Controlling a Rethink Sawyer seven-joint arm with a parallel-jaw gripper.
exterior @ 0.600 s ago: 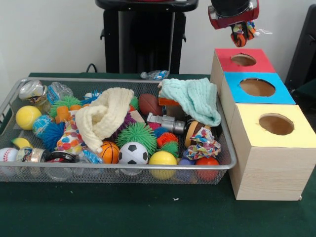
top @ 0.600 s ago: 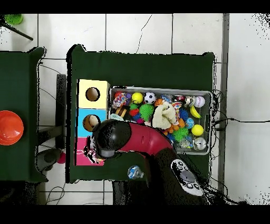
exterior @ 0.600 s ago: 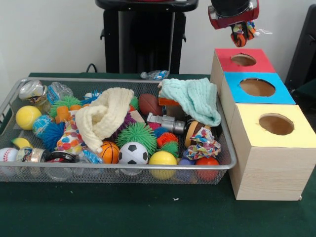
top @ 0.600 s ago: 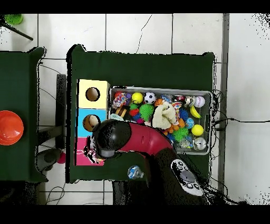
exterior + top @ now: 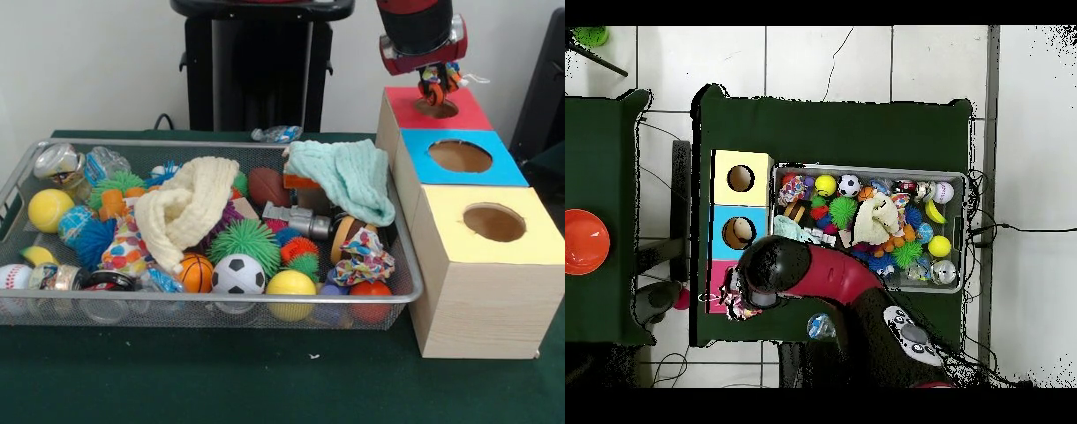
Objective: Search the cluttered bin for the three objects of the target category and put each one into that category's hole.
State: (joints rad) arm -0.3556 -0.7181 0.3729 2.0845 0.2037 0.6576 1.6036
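- You had the green table (image 5: 265, 389) carrying everything, with the wire mesh bin (image 5: 203, 300) on one side and the row of three wooden boxes (image 5: 477, 291) just beside it.
- You had the boxes topped red (image 5: 459, 115), blue (image 5: 494, 168) and yellow (image 5: 530, 238), each with a round hole.
- Your bin was crowded: a cream knitted cloth (image 5: 190, 208) lay over the middle, a mint cloth (image 5: 349, 177) was draped over toys at the end nearest the boxes.
- Your red and black arm (image 5: 835, 275) reached over the red box end in the overhead view.
- Along the bin's front wall you had a soccer ball (image 5: 237, 275), a yellow ball (image 5: 290, 284) and a small basketball (image 5: 195, 272); a green spiky ball (image 5: 244, 240) sat behind them.
- Your gripper (image 5: 433, 87) hung directly above the red box's hole (image 5: 436, 109), clamped on a small orange and multicoloured toy (image 5: 433, 91) that I could not identify further; the toy was just over the opening, not inside it.
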